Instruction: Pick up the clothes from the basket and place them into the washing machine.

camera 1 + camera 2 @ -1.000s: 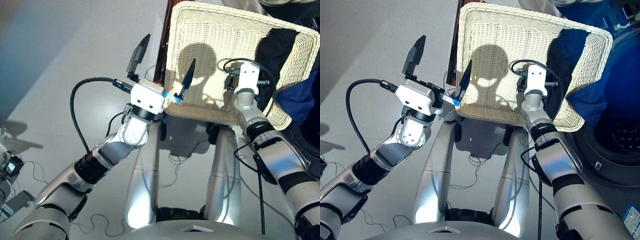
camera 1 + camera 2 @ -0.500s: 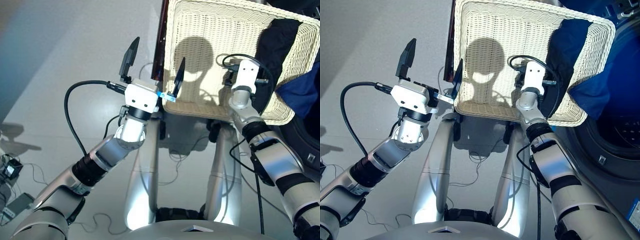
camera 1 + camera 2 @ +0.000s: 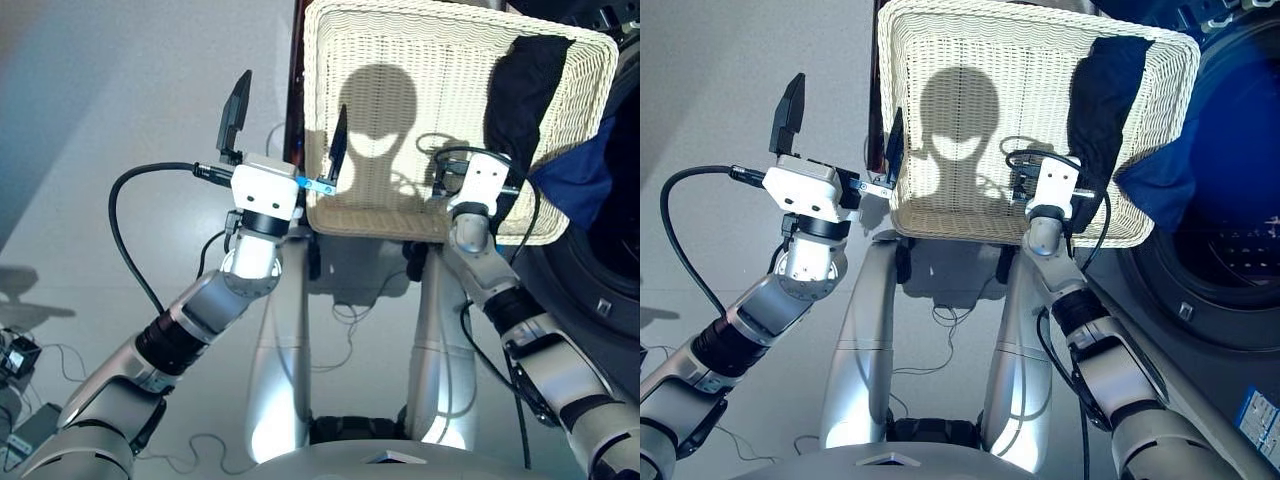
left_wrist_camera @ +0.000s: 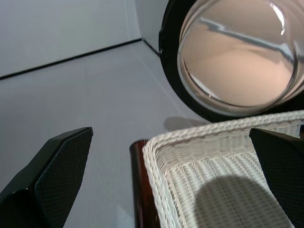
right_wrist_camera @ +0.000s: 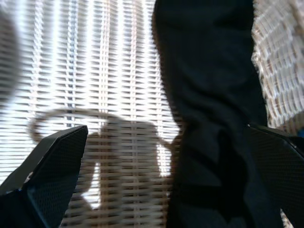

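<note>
The cream-white basket point(image 3: 400, 210) lies tilted ahead of me. A black cloth point(image 3: 522, 85) rests along its right side. A navy cloth point(image 3: 1155, 180) hangs over the right rim toward the washing machine point(image 3: 1200, 330), whose drum opening point(image 3: 1240, 250) is dark. My left gripper point(image 3: 287, 125) is open and empty, its fingers astride the basket's near left corner. My right gripper point(image 5: 166, 129) is open just over the basket floor, with the black cloth point(image 5: 209, 95) ahead between its fingers. The round glass door point(image 4: 237, 57) shows beyond the basket rim point(image 4: 156, 142).
A dark red-brown support point(image 4: 140, 190) runs under the basket's left edge. Thin cables point(image 3: 345, 320) trail on the grey floor below the basket. More cables and a small device point(image 3: 15, 355) lie at the far left.
The whole view has swung, shifting the basket leftward in the picture. My left gripper has turned more upright at the basket's corner. My right wrist sits closer to the near rim.
</note>
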